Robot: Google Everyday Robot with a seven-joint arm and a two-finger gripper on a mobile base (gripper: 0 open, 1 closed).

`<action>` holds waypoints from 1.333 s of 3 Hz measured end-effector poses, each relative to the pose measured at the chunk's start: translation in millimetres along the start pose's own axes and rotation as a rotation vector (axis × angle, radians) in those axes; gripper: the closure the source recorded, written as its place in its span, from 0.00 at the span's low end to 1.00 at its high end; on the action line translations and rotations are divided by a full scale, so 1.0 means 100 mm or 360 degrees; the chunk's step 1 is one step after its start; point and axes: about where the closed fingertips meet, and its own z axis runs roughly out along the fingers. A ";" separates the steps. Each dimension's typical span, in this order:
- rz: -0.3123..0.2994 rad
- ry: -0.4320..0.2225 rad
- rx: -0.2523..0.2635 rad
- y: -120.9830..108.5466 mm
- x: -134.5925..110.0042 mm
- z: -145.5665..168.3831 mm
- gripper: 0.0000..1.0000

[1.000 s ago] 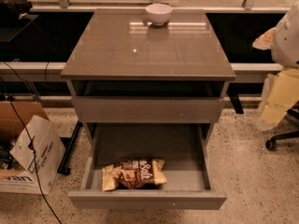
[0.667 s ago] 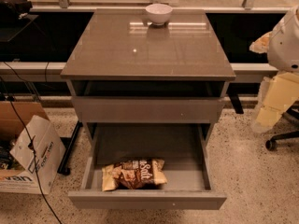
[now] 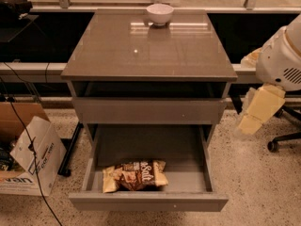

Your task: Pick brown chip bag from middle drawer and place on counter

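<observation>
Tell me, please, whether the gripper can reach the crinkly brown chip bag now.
Probably yes: the gripper hangs beside the open grey-brown middle drawer, and nothing covers the chip bag inside.

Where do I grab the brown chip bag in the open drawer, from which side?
Probably pinch the brown chip bag across its middle, from straight above: it lies flat, lengthwise left-right, near the front wall of the middle drawer, which blocks a sideways approach. The gripper is right of the cabinet.

The hand [image 3: 251, 119], off to the right, has edged left — perhaps slightly lower — toward the middle drawer [image 3: 148, 202].
</observation>
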 end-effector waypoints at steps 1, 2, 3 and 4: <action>0.0074 -0.0055 -0.0044 0.01 -0.05 0.24 0.00; 0.0192 -0.0106 -0.0126 0.05 -0.10 0.66 0.00; 0.0281 -0.0132 -0.0162 0.07 -0.10 0.90 0.00; 0.0401 -0.0205 -0.0209 0.14 0.00 1.14 0.00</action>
